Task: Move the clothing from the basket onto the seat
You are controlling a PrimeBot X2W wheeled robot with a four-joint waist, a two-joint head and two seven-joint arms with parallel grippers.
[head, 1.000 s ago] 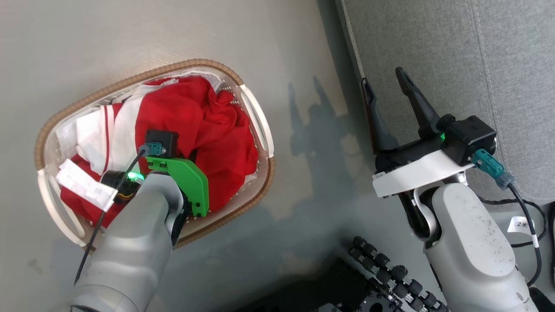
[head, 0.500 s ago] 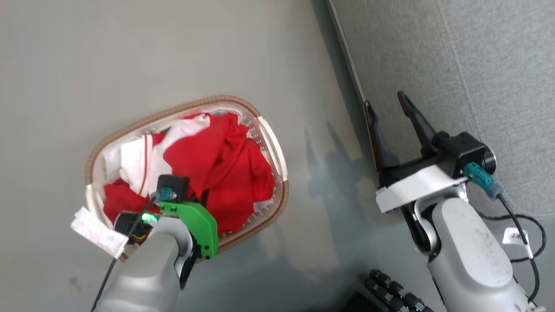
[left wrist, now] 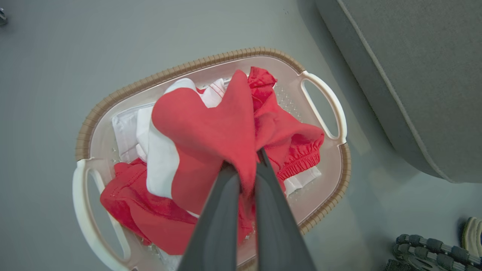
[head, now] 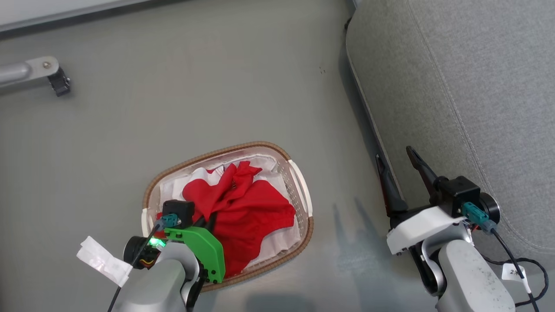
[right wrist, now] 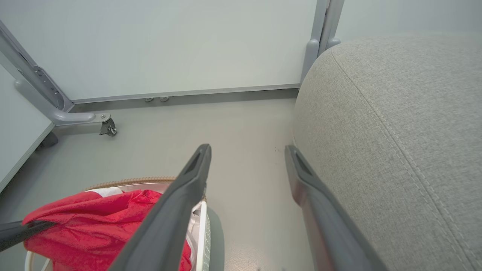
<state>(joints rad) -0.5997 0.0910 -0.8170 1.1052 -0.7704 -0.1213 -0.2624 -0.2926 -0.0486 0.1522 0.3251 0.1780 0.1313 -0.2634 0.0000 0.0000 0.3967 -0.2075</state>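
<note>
The basket [head: 215,153], oval and white with a brown rim, stands on the grey floor left of the seat [head: 459,86]. Red clothing [head: 256,212] with white panels lies heaped in it. My left gripper [left wrist: 245,162] is shut on a fold of the red clothing [left wrist: 211,124], pulled up into a peak above the basket [left wrist: 169,71]. Its fingertips are buried in the fabric. My right gripper [head: 394,154] hangs open and empty over the floor by the seat's edge. The right wrist view shows that gripper [right wrist: 247,148] between the basket [right wrist: 131,181] and the seat [right wrist: 395,131].
A grey metal frame leg with a caster [head: 54,76] stands on the floor at the far left, below a pale wall panel [right wrist: 169,45]. My base's black rollers [left wrist: 425,244] lie near the seat's front corner. A black cable [head: 522,264] hangs off the right wrist.
The head camera has pulled back, so the basket looks smaller and lower. The left gripper stays shut on the red clothing, which now stands in a higher peak. The right gripper stays open.
</note>
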